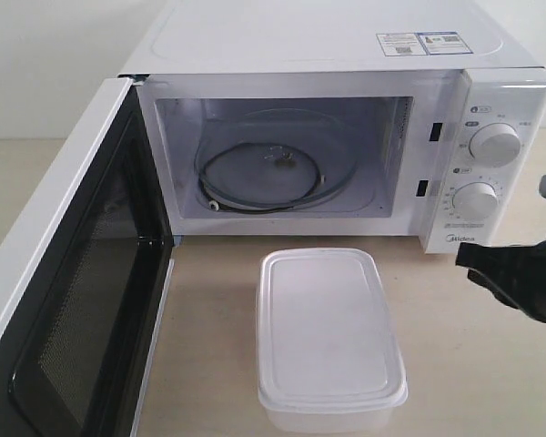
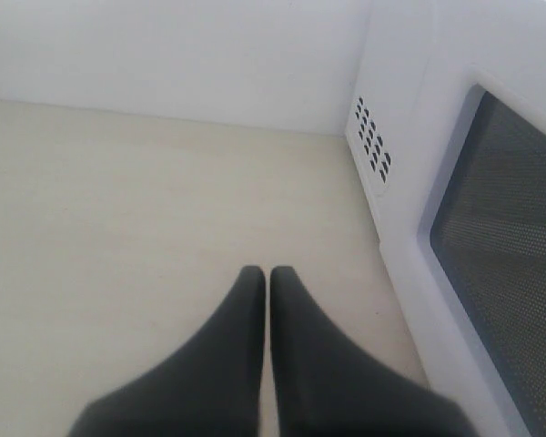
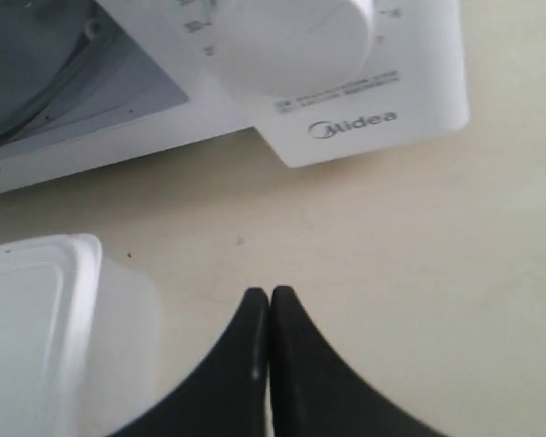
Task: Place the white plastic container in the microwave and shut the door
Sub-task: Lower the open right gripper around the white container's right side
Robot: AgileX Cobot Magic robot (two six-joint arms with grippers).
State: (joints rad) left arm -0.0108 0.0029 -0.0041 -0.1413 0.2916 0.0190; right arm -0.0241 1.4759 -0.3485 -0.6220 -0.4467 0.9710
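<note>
The white plastic container stands lidded on the table in front of the microwave, whose door is swung wide open to the left. Inside, the glass turntable is bare. My right gripper hovers shut and empty to the right of the container, below the dials. In the right wrist view the right gripper has the container beside it, apart from it. My left gripper is shut and empty over bare table, outside the open door. It does not show in the exterior view.
Two round dials sit on the microwave's right panel, close to my right arm. Stickers lie on its top. A white wall stands behind the table.
</note>
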